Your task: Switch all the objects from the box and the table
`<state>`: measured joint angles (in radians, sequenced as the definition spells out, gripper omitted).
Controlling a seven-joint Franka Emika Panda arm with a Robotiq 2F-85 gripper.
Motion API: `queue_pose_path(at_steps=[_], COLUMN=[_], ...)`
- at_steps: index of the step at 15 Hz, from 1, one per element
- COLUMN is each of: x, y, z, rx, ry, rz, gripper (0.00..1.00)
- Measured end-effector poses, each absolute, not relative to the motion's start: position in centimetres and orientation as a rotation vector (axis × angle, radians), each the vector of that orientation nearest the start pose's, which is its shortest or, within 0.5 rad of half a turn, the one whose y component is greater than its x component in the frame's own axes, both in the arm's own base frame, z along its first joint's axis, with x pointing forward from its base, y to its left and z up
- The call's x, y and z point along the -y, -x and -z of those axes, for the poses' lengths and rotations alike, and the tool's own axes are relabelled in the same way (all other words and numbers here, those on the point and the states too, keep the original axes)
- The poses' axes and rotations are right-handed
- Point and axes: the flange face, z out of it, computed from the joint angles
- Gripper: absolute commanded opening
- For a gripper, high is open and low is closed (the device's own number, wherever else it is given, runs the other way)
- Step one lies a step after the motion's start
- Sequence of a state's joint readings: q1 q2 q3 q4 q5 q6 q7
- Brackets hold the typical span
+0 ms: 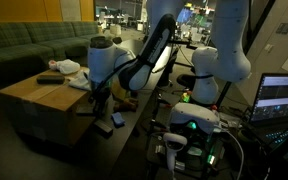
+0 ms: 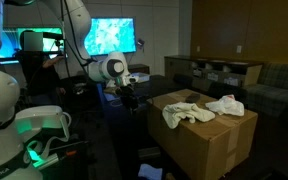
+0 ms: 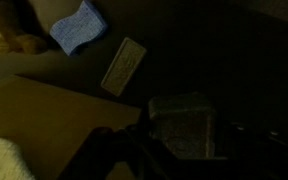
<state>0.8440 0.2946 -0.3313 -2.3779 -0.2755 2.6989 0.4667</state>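
End effector (image 2: pixel 130 93) hangs low over the long black bench (image 3: pixel 224 70), just beside the large tan cardboard box (image 2: pixel 199 140). The views are dark, but its jaws grip something. Beside it, on the box top, lie two white cloth rags (image 2: pixel 185 113) and a dark flat block (image 1: pixel 51 77). Ahead of it, on the bench, rest a small blue flat item (image 3: pixel 79 27) and a pale flat rectangular piece (image 3: pixel 124 66). I judge the exchange unfinished: things lie in both places.

A green sofa (image 1: pixel 24 45) stands well beyond the gripper (image 1: pixel 116 95). An open laptop (image 1: pixel 281 98) glows well apart from it. A bright screen (image 2: pixel 109 37) shines above and behind it.
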Motion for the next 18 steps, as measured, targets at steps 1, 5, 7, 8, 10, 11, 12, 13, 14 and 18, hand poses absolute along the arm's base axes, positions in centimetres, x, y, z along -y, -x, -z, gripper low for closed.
queue_pose_path(at_steps=[1, 5, 7, 8, 10, 11, 12, 13, 14, 18], x=[-25.5, -25.6, -25.0, -24.6, -23.5, -22.9, -22.3, -21.8, -21.4, -20.8], y=[-44.7, -47.7, -49.8, -50.9, -53.1, -54.2, -55.3, -56.4, -57.4, -60.5], z=[-21.7, -25.0, -26.6, -27.3, -28.4, -28.6, -28.6, -28.4, -27.9, -25.2], rx=[0.53, 0.587, 0.6, 0.606, 0.618, 0.628, 0.639, 0.653, 0.667, 0.717], ry=[3.285, 3.311, 3.31, 3.306, 3.297, 3.294, 3.292, 3.291, 3.29, 3.284], rz=[0.22, 0.277, 0.318, 0.331, 0.357, 0.363, 0.365, 0.36, 0.353, 0.308], gripper=[0.34, 0.34, 0.34, 0.34, 0.34, 0.34, 0.34, 0.34, 0.34, 0.34])
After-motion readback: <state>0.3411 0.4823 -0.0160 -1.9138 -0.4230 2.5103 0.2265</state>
